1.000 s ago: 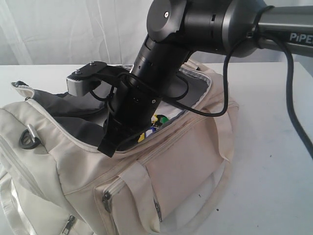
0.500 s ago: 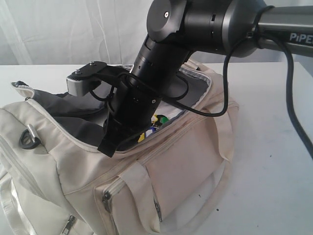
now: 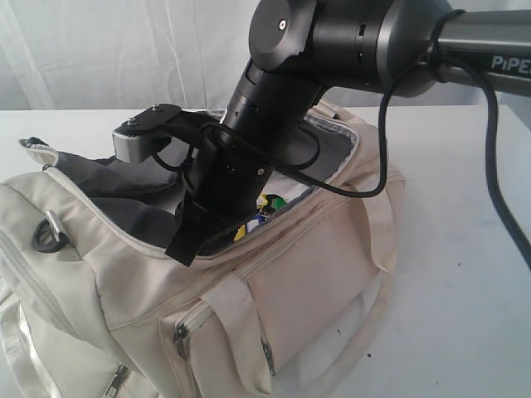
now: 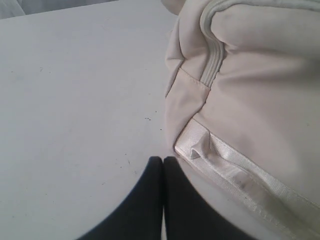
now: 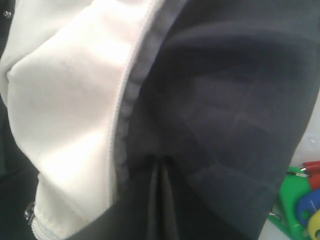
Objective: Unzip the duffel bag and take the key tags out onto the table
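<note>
Reaching into the unzipped duffel bag (image 3: 315,265) with the right gripper (image 5: 159,164), presenting it clenched, tips pressed together against the grey lining (image 5: 235,100), with nothing visibly caught between them. Resting the left gripper (image 4: 163,161) equally clenched and empty, low over the table (image 4: 75,100), just beside the bag's outer wall. Locating the key tags (image 5: 300,202) inside the bag's main compartment, near the right gripper but apart from it; also showing as a small coloured patch at the bag mouth in the exterior view, close beside the arm.

Judging the step in hand as closing in on the tags for pickup. Recommending, for a clean grasp:

- spreading the jaws before descending;
- steering off the lining and toward the bunch;
- aiming at the thick of the bunch rather than at a single flat tag;
- avoiding pinching loose lining together with the tags;
- lifting straight up through the mouth, clear of the zipper edge (image 5: 122,125), before carrying out toward bare table.

Considering bracing the bag wall with the left gripper against dragging.
</note>
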You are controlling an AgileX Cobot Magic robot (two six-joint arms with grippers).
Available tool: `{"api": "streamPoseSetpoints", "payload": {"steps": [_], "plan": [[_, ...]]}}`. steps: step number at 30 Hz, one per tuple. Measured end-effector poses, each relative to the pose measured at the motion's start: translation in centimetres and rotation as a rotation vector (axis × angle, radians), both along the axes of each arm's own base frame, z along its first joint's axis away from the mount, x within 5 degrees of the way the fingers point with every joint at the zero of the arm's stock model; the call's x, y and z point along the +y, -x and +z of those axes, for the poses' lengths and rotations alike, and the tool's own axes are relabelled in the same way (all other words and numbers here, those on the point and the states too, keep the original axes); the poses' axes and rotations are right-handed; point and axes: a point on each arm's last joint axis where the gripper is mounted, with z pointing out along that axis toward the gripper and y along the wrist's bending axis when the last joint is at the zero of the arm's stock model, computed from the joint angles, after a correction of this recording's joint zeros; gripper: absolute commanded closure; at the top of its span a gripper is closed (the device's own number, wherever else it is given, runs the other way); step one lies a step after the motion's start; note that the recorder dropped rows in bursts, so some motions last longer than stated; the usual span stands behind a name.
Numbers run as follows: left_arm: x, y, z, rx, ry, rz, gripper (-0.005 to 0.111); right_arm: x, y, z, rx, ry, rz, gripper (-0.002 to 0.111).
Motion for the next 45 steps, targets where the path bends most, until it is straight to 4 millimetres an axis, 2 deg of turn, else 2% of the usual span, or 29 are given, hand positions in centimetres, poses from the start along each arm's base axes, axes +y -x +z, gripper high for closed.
{"api": "streamPoseSetpoints", "payload": {"steps": [23,26,28,31,33,36,38,40,42,45], "plan": [[0.0,0.0,0.1,-0.006,0.083,0.031,0.107,-0.1,-0.2,-0.1,-0.008,0.014,-0.022,0.108],[0.0,0.0,0.1,-0.006,0.083,0.031,0.107,-0.2,-1.4,-0.2,-0.125,0.050,-0.106,0.108],[0.0,0.0,0.1,-0.007,0.083,0.031,0.107,-0.1,-3.4,0.6,-0.311,0.050,-0.214,0.108],[0.0,0.0,0.1,-0.009,0.083,0.031,0.107,0.1,-5.5,1.2,-0.449,0.053,-0.266,0.108],[0.0,0.0,0.1,-0.009,0.083,0.031,0.107,0.3,-6.8,0.1,-0.440,0.098,-0.273,0.108],[0.0,0.0,0.1,-0.009,0.083,0.031,0.107,0.4,-8.1,-2.9,-0.396,0.185,-0.268,0.107],[0.0,0.0,0.1,-0.009,0.083,0.031,0.107,0.4,-8.3,-3.6,-0.383,0.213,-0.250,0.097],[0.0,0.0,0.1,-0.009,0.083,0.031,0.107,0.4,-8.2,-4.3,-0.390,0.236,-0.169,0.078],[0.0,0.0,0.1,-0.009,0.083,0.031,0.107,0.7,-8.0,-4.3,-0.410,0.225,-0.128,0.060],[0.0,0.0,0.1,-0.009,0.083,0.031,0.107,1.0,-8.1,-4.1,-0.430,0.201,-0.122,0.043]]}}
